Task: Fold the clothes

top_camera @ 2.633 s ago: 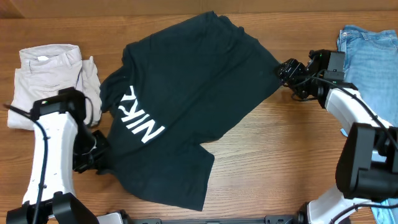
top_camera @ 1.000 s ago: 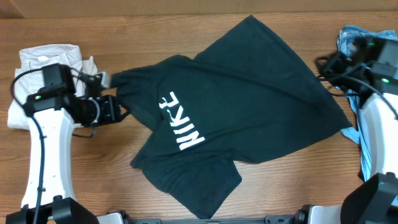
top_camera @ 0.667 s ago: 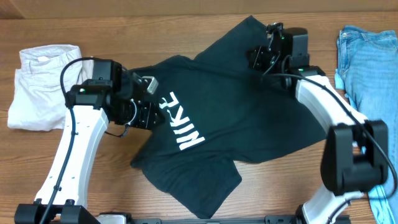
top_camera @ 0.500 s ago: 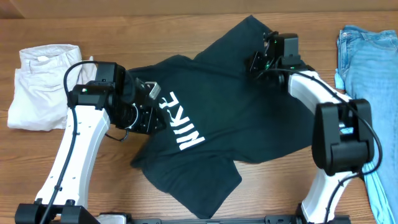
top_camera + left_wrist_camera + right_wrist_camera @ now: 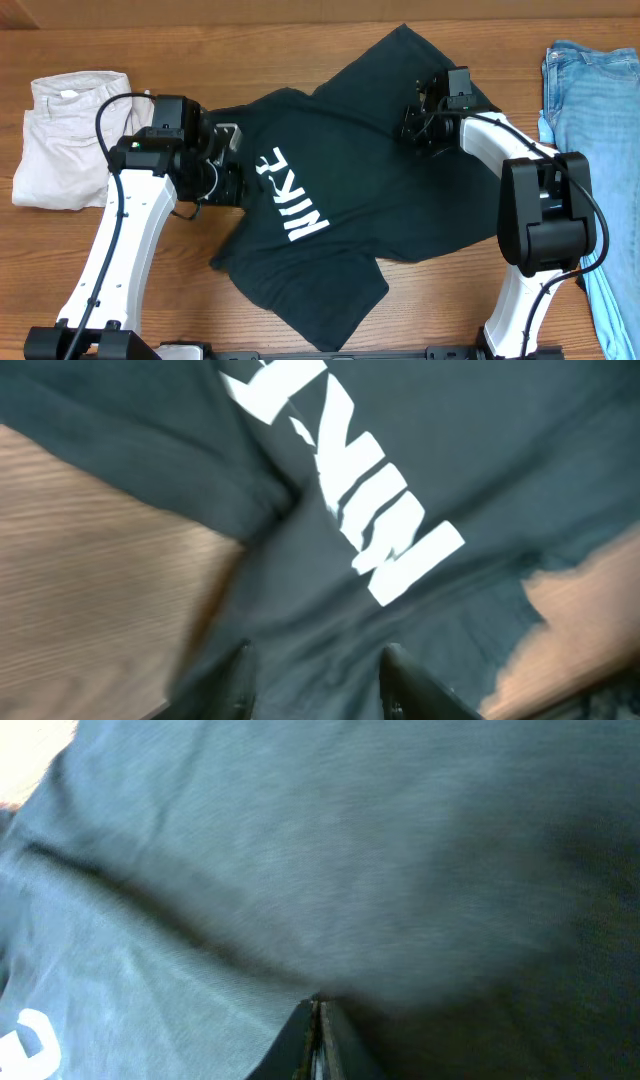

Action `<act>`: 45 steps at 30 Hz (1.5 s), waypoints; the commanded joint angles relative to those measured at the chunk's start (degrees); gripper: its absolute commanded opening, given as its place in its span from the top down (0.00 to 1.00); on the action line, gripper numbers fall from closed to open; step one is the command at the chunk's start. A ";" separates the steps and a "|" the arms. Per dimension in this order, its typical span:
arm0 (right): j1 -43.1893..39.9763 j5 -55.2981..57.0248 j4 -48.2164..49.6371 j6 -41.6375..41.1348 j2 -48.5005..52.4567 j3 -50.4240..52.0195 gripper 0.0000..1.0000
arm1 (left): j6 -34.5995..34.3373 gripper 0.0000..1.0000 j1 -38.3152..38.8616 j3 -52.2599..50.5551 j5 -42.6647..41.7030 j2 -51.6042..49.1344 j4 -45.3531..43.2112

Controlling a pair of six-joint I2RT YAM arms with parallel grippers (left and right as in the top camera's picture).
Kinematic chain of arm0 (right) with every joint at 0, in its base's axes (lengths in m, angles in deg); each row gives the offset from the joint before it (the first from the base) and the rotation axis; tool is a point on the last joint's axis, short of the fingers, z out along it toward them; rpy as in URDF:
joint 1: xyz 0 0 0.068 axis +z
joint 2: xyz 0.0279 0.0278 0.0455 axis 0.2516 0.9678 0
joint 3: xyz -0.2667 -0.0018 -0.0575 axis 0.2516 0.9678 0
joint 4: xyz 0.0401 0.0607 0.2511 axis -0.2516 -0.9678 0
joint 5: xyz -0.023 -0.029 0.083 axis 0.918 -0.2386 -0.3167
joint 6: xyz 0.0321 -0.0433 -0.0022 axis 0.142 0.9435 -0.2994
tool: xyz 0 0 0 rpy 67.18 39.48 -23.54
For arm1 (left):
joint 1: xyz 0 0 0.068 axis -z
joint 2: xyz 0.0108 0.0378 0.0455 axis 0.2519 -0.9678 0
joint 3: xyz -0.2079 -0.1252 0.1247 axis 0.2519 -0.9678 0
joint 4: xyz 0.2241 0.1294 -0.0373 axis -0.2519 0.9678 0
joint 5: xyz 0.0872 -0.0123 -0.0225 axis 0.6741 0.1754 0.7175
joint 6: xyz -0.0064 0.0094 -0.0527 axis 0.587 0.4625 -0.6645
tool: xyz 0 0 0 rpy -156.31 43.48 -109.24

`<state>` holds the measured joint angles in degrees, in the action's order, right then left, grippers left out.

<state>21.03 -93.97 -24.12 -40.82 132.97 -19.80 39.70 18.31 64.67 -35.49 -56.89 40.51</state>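
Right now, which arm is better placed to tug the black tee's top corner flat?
Right, probably. The right pincer is shut against the T-shirt just below that corner. The left pincer stands open far off, beside the NIKE lettering.

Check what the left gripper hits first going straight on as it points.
Likely the black T-shirt, near its white NIKE lettering: the left gripper, jaws apart, points right at the cloth. Blur hides how close it is.

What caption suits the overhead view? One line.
Left claw and right claw at a rumpled black NIKE T-shirt; beige trousers, jeans aside.
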 commanded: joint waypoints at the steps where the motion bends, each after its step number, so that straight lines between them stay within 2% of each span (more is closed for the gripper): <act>1: -0.72 -5.01 0.11 3.89 -5.97 -1.51 0.87 | -8.44 0.80 0.07 0.87 9.79 -3.37 -5.64; 4: -0.74 -5.18 -2.51 3.87 -15.65 -1.51 0.85 | -9.94 0.96 0.07 0.87 11.02 -11.78 -9.84; 8: -0.74 -5.16 -6.49 3.89 -22.64 -1.51 0.82 | -9.94 0.96 0.07 0.90 11.02 -20.15 -11.02; 9: -0.74 -5.16 -7.54 3.89 -23.54 -1.51 0.82 | -9.94 0.91 0.07 0.90 10.99 -21.62 -11.06; 10: -0.74 -5.14 -8.52 3.91 -23.93 -1.51 0.80 | -9.86 0.71 0.04 0.90 11.10 -22.69 -11.34; 12: -0.74 -5.11 -10.49 3.91 -23.96 -1.46 0.79 | -9.75 0.46 -0.07 0.90 13.00 -24.28 -12.57; 14: -0.74 -5.11 -11.87 3.93 -23.91 -1.46 0.79 | -9.77 0.38 -0.35 0.87 13.60 -25.73 -14.56; 16: -0.74 -5.11 -12.79 4.22 -23.91 -1.46 0.79 | -9.81 0.38 -0.66 0.87 13.53 -27.12 -16.70; 17: -0.74 -5.07 -13.42 5.53 -23.91 -1.46 0.79 | -10.01 0.42 -0.79 0.90 13.49 -27.76 -17.51; 18: -0.74 -4.70 -14.14 6.34 -23.91 -1.46 0.79 | -10.03 0.71 -0.79 0.90 13.53 -28.20 -17.79; 19: -0.74 -4.57 -14.82 6.67 -23.91 -1.46 0.79 | -10.01 0.92 -0.83 0.90 13.60 -28.28 -17.57; 20: -0.74 -4.13 -15.37 6.71 -23.91 -1.46 0.79 | -10.05 0.96 -0.94 1.01 14.27 -28.26 -17.40; 25: -0.74 -2.54 -16.15 6.69 -23.91 -1.46 0.78 | -17.90 0.96 -6.36 5.88 20.22 -28.15 -16.24; 28: -0.61 -2.54 -16.55 6.67 -23.65 -1.36 0.72 | -18.36 0.96 -10.93 10.32 20.17 -28.15 -16.26; 32: -0.37 -2.58 -18.67 6.45 -20.55 -1.16 0.71 | -18.25 0.96 -14.64 12.17 19.91 -28.17 -19.10; 33: -0.22 -2.56 -18.75 6.47 -19.37 -0.94 0.71 | -17.29 0.93 -14.86 12.17 20.02 -28.17 -19.67; 34: -0.11 -2.56 -19.04 6.47 -18.29 -0.92 0.71 | -16.22 0.87 -14.95 12.17 20.11 -28.17 -20.39; 35: -0.09 -2.58 -19.67 6.47 -16.65 -0.92 0.71 | -14.49 0.55 -14.97 12.20 20.15 -28.17 -21.35; 36: -0.09 -2.56 -20.02 6.51 -16.04 -0.92 0.68 | -13.99 0.35 -14.95 12.20 20.11 -28.17 -21.77; 37: -0.09 -2.51 -20.83 6.54 -15.15 -0.92 0.66 | -13.86 0.29 -14.97 12.26 20.06 -28.17 -21.88; 40: -0.09 0.61 -25.00 5.62 -14.53 -0.92 0.55 | -11.21 0.25 -14.97 14.82 19.52 -28.15 -18.45; 43: -0.09 9.88 -29.81 0.61 -14.49 -0.92 0.48 | -8.22 0.25 -14.95 22.93 19.21 -28.15 -8.83; 44: -0.09 9.88 -29.22 0.66 -14.49 -0.81 0.48 | -7.10 0.25 -14.84 26.67 17.09 -28.15 -4.68; 45: -0.09 9.90 -26.47 1.51 -14.49 -0.52 0.61 | -6.43 0.27 -14.60 29.59 14.58 -28.15 -1.60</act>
<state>20.72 -88.49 -53.78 -38.13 118.72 -20.74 28.95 3.34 85.48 -16.60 -85.26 33.45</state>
